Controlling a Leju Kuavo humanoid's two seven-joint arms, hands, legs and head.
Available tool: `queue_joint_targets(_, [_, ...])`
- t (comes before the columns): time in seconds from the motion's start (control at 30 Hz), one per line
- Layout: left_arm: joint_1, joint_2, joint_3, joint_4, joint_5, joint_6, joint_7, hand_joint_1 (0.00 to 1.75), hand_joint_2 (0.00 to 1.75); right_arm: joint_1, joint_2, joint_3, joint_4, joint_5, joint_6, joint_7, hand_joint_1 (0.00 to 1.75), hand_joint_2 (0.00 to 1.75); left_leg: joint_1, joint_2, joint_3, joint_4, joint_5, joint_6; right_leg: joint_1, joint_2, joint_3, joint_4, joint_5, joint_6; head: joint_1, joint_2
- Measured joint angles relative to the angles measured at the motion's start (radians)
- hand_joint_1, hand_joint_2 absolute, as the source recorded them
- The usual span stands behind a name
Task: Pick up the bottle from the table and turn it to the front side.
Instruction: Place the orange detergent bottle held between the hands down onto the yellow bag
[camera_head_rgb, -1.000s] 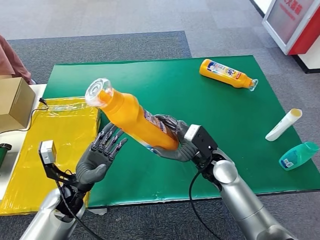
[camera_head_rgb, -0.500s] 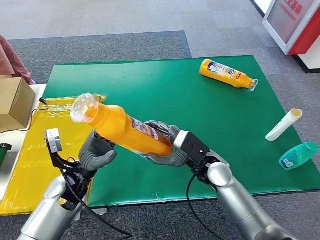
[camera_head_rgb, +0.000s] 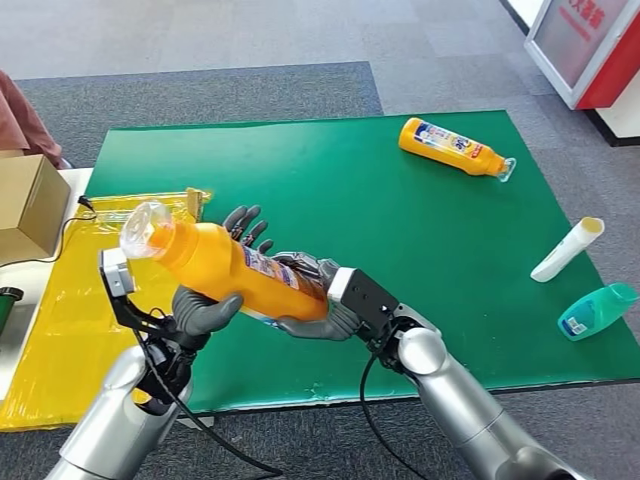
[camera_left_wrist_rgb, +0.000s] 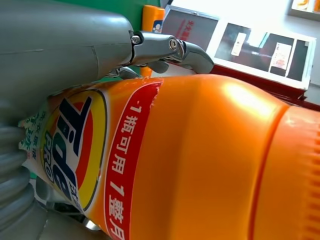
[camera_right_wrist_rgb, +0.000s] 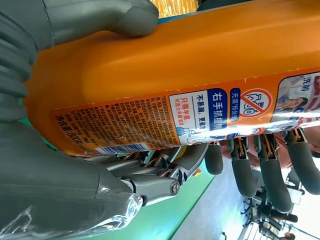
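The orange bottle (camera_left_wrist_rgb: 196, 160) carries a "Tide PRO" roundel on its front label, and beside it a red band reading "1瓶可用1整月". On the back label (camera_right_wrist_rgb: 211, 112), a blue box seems to read "右手抓握", next to a red prohibition sign and a barcode; the fine print there is too small to read. The second orange bottle (camera_head_rgb: 453, 146) lying on the table has a blue-and-white label, unreadable from here.

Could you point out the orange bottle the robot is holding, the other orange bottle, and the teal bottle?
held orange bottle (camera_head_rgb: 226, 265), head view, mid-body
second orange bottle (camera_head_rgb: 451, 145), head view, label
teal bottle (camera_head_rgb: 596, 311), head view, body
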Motion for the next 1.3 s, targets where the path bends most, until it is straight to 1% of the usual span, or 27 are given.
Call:
queue_joint_targets(0.27, [-0.010, -0.010, -0.020, 0.018, 0.031, 0.009, 0.018, 0.00, 1.75, -0.009, 0.012, 0.003, 0.053, -0.002, -0.022, -0.006, 1.75, 1.75, 0.000, 0.000, 0.000, 0.000, 0.000, 0.000, 0.000, 0.000, 0.000, 0.000, 0.000, 0.000, 0.000, 0.000])
queue_joint_targets(0.33, [-0.012, -0.010, -0.025, 0.019, 0.033, 0.014, 0.018, 0.38, 1.75, -0.010, 0.014, 0.003, 0.061, -0.002, -0.026, -0.010, 1.75, 1.75, 0.000, 0.000, 0.000, 0.000, 0.000, 0.000, 0.000, 0.000, 0.000, 0.000, 0.000, 0.000, 0.000, 0.000])
queue_joint_targets(0.4, [-0.016, -0.008, -0.029, 0.019, 0.025, 0.023, 0.018, 1.25, 1.75, -0.010, 0.016, 0.002, 0.066, -0.001, -0.029, -0.013, 1.75, 1.75, 0.000, 0.000, 0.000, 0.000, 0.000, 0.000, 0.000, 0.000, 0.000, 0.000, 0.000, 0.000, 0.000, 0.000])
queue_joint_targets(0.47, [-0.019, -0.005, -0.036, 0.019, 0.010, 0.037, 0.015, 1.75, 1.75, -0.010, 0.017, 0.002, 0.070, 0.001, -0.032, -0.014, 1.75, 1.75, 0.000, 0.000, 0.000, 0.000, 0.000, 0.000, 0.000, 0.000, 0.000, 0.000, 0.000, 0.000, 0.000, 0.000])
queue_joint_targets(0.77, [-0.023, 0.001, -0.045, 0.019, -0.016, 0.055, -0.004, 1.75, 1.75, -0.009, 0.018, 0.003, 0.081, 0.004, -0.036, -0.014, 1.75, 1.75, 0.000, 0.000, 0.000, 0.000, 0.000, 0.000, 0.000, 0.000, 0.000, 0.000, 0.000, 0.000, 0.000, 0.000])
queue_joint_targets(0.8, [-0.023, 0.001, -0.045, 0.019, -0.016, 0.057, -0.004, 1.75, 1.75, -0.009, 0.019, 0.003, 0.083, 0.004, -0.036, -0.014, 1.64, 1.75, 0.000, 0.000, 0.000, 0.000, 0.000, 0.000, 0.000, 0.000, 0.000, 0.000, 0.000, 0.000, 0.000, 0.000])
queue_joint_targets(0.83, [-0.023, 0.001, -0.045, 0.019, -0.016, 0.059, -0.004, 1.75, 1.75, -0.009, 0.020, 0.003, 0.085, 0.004, -0.036, -0.014, 1.32, 1.75, 0.000, 0.000, 0.000, 0.000, 0.000, 0.000, 0.000, 0.000, 0.000, 0.000, 0.000, 0.000, 0.000, 0.000])
queue_joint_targets(0.87, [-0.022, 0.001, -0.045, 0.019, -0.016, 0.061, -0.005, 1.75, 1.75, -0.009, 0.021, 0.003, 0.087, 0.004, -0.037, -0.014, 0.95, 1.75, 0.000, 0.000, 0.000, 0.000, 0.000, 0.000, 0.000, 0.000, 0.000, 0.000, 0.000, 0.000, 0.000, 0.000])
queue_joint_targets(0.9, [-0.022, 0.002, -0.045, 0.019, -0.017, 0.063, -0.006, 1.75, 1.75, -0.009, 0.021, 0.003, 0.089, 0.004, -0.037, -0.014, 0.51, 1.75, 0.000, 0.000, 0.000, 0.000, 0.000, 0.000, 0.000, 0.000, 0.000, 0.000, 0.000, 0.000, 0.000, 0.000])
queue_joint_targets(0.93, [-0.022, 0.002, -0.045, 0.019, -0.017, 0.064, -0.007, 1.75, 1.75, -0.009, 0.022, 0.003, 0.090, 0.004, -0.038, -0.014, 0.18, 1.75, 0.000, 0.000, 0.000, 0.000, 0.000, 0.000, 0.000, 0.000, 0.000, 0.000, 0.000, 0.000, 0.000, 0.000])
queue_joint_targets(0.97, [-0.021, 0.003, -0.045, 0.019, -0.017, 0.065, -0.007, 1.75, 1.75, -0.009, 0.023, 0.002, 0.092, 0.004, -0.040, -0.013, 0.07, 1.75, 0.000, 0.000, 0.000, 0.000, 0.000, 0.000, 0.000, 0.000, 0.000, 0.000, 0.000, 0.000, 0.000, 0.000])
queue_joint_targets(1.0, [-0.019, 0.004, -0.045, 0.019, -0.018, 0.065, -0.008, 1.75, 1.75, -0.009, 0.024, 0.002, 0.095, 0.005, -0.042, -0.012, 0.00, 1.75, 0.000, 0.000, 0.000, 0.000, 0.000, 0.000, 0.000, 0.000, 0.000, 0.000, 0.000, 0.000, 0.000, 0.000])
queue_joint_targets(1.17, [0.005, 0.006, -0.042, -0.001, -0.017, 0.083, -0.032, 1.75, 1.75, -0.009, 0.025, -0.007, 0.103, 0.005, -0.062, 0.001, 0.00, 1.75, 0.000, 0.000, 0.000, 0.000, 0.000, 0.000, 0.000, 0.000, 0.000, 0.000, 0.000, 0.000, 0.000, 0.000])
queue_joint_targets(1.23, [0.028, 0.005, -0.037, -0.027, -0.037, 0.138, -0.051, 1.75, 1.75, -0.006, 0.026, -0.014, 0.104, 0.004, -0.078, 0.010, 0.00, 1.75, 0.000, 0.000, 0.000, 0.000, 0.000, 0.000, 0.000, 0.000, 0.000, 0.000, 0.000, 0.000, 0.000, 0.000])
queue_joint_targets(1.3, [0.062, 0.000, -0.028, -0.068, -0.089, 0.227, -0.081, 1.75, 1.75, 0.005, 0.026, -0.029, 0.104, 0.002, -0.103, 0.021, 0.00, 1.75, 0.000, 0.000, 0.000, 0.000, 0.000, 0.000, 0.000, 0.000, 0.000, 0.000, 0.000, 0.000, 0.000, 0.000])
